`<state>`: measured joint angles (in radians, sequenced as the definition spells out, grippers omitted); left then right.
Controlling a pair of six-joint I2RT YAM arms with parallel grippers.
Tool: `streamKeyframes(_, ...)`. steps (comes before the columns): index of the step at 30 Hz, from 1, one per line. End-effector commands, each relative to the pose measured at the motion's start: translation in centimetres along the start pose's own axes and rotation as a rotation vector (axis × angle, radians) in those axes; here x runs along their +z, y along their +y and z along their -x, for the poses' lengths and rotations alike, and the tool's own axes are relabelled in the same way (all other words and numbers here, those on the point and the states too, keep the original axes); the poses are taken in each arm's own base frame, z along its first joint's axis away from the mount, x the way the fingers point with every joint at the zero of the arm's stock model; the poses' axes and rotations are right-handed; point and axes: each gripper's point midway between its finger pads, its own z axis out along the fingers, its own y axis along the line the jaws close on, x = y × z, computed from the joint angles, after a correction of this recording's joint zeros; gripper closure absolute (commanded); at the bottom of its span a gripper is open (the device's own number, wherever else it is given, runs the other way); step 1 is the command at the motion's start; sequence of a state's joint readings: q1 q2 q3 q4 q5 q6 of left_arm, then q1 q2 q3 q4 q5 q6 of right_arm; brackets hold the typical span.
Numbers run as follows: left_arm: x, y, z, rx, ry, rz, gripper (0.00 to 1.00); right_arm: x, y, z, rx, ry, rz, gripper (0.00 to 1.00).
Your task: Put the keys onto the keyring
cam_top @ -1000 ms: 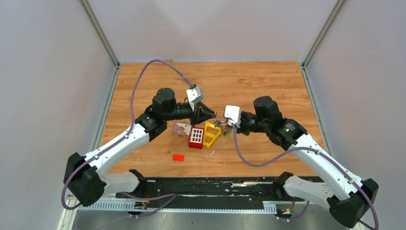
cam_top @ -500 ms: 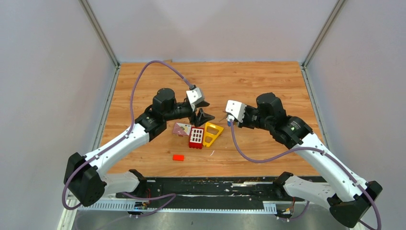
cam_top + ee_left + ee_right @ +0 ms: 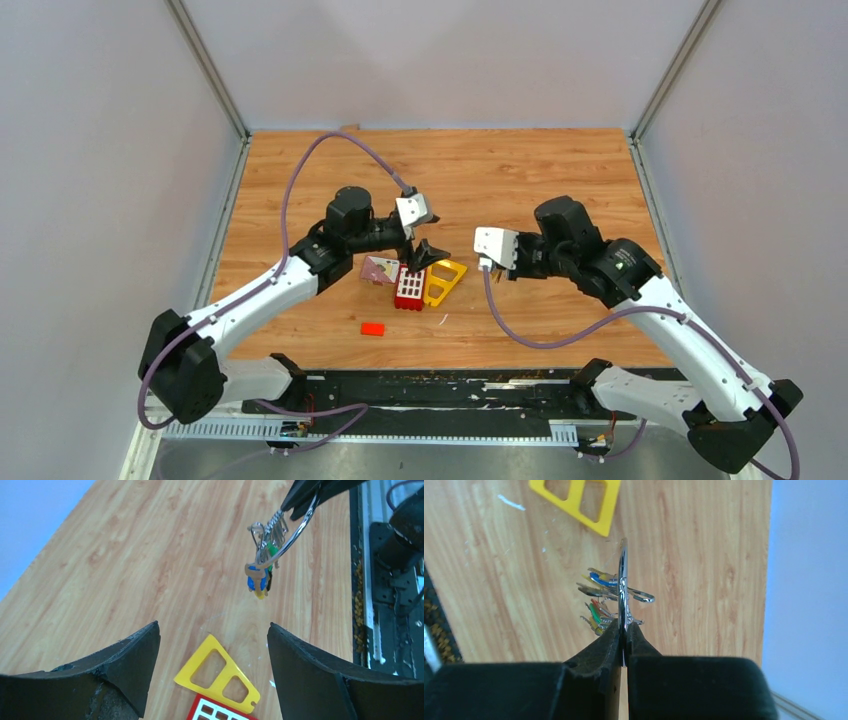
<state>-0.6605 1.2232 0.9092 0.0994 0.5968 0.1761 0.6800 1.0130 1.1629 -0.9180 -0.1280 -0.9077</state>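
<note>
The right wrist view shows the grip itself: the right pincer (image 3: 623, 630) is closed tightly on the keyring (image 3: 623, 575), which stands edge-on and upright out of the fingertips. The keys (image 3: 599, 605) hang in a bunch at its left side, above the desk (image 3: 524, 605). The left wrist view shows the keyring as a round loop at the top right. Below it we see the blue, yellow and green heads together. The left pincer (image 3: 212, 627) is wide, with nothing between its jaws, and the keyring is well apart from it, further ahead. A yellow frame (image 3: 210, 642) lies on the desk under this pincer. From the top view, the keys are too small to tell.
</note>
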Motion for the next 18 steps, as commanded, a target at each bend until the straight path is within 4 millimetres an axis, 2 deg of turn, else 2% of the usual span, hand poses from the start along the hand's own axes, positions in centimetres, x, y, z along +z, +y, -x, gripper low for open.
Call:
streamKeyframes(1,0.8,-1.2,-1.5,0.072,0.001,-0.104,0.14,-0.9,0.6,-0.2,-0.081,0.047,0.053,1.00)
streamKeyframes(4,1.0,-1.0,-2.1,0.081,0.014,-0.101,0.14,-0.4,-3.2,-4.6,-0.126,0.338,-0.168,1.00)
streamKeyframes(6,1.0,-0.9,-2.2,0.092,0.018,-0.099,0.13,-0.4,-4.1,-6.4,-0.128,0.454,-0.228,1.00)
streamKeyframes(7,1.0,-0.9,-2.3,0.097,0.019,-0.100,0.13,-0.2,-3.9,-6.4,-0.111,0.458,-0.216,1.00)
streamKeyframes(10,1.1,-1.3,-2.7,0.121,0.010,-0.128,0.13,0.2,-2.0,-3.8,-0.045,0.300,-0.100,1.00)
streamKeyframes(14,1.4,-2.8,-3.4,0.194,-0.011,-0.241,0.12,-1.0,0.4,0.8,-0.054,0.045,0.045,1.00)
streamKeyframes(16,1.6,-3.1,-3.6,0.230,-0.010,-0.277,0.12,-1.6,0.9,2.0,-0.064,-0.024,0.072,1.00)
streamKeyframes(18,1.7,-3.3,-3.5,0.245,-0.010,-0.302,0.12,-2.0,0.7,2.5,-0.065,-0.042,0.061,1.00)
